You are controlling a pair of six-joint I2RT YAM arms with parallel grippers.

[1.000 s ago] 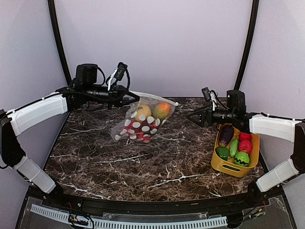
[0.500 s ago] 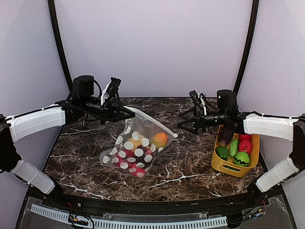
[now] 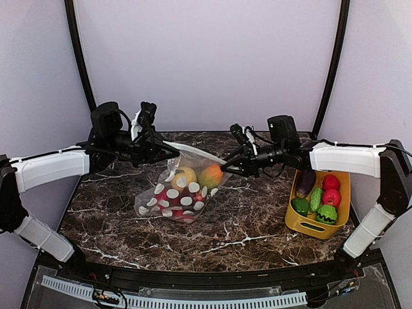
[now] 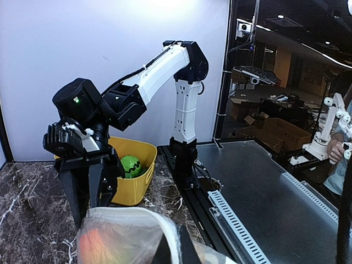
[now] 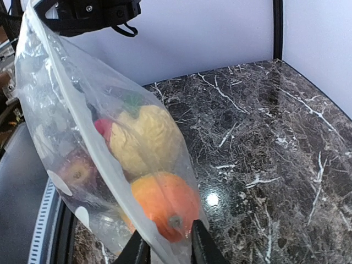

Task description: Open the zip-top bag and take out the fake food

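Clear plastic dotted with white, the zip-top bag [image 3: 177, 196] hangs slanted over the middle of the dark marble table [image 3: 244, 225], a little left of centre. Its upper edge runs as a taut line from the left gripper [image 3: 166, 149] down to the right gripper [image 3: 226, 168], and its lower left end sags to the tabletop or just above it; which one cannot be told.

The left gripper is clamped on the far left end of the bag's top edge, and the film spreads out from between its fingers in the left wrist view. The right gripper meets the bag's right corner. In the right wrist view its fingers [image 5: 137, 250] straddle the film just under the orange fruit [image 3: 211, 175], with a narrow gap between them. Whether they actually pinch the plastic cannot be told.

Some of the fake food [image 3: 187, 187] is inside the bag. A yellow fruit [image 3: 184, 177] sits beside the orange fruit near the top, and the red pieces [image 3: 168, 196] lie lower, toward the left end.

At the right edge of the table, well apart from the bag, stands a yellow basket [image 3: 302, 225]. It holds a purple eggplant [image 3: 305, 183], green vegetables [image 3: 327, 214] and red toys [image 3: 331, 197]
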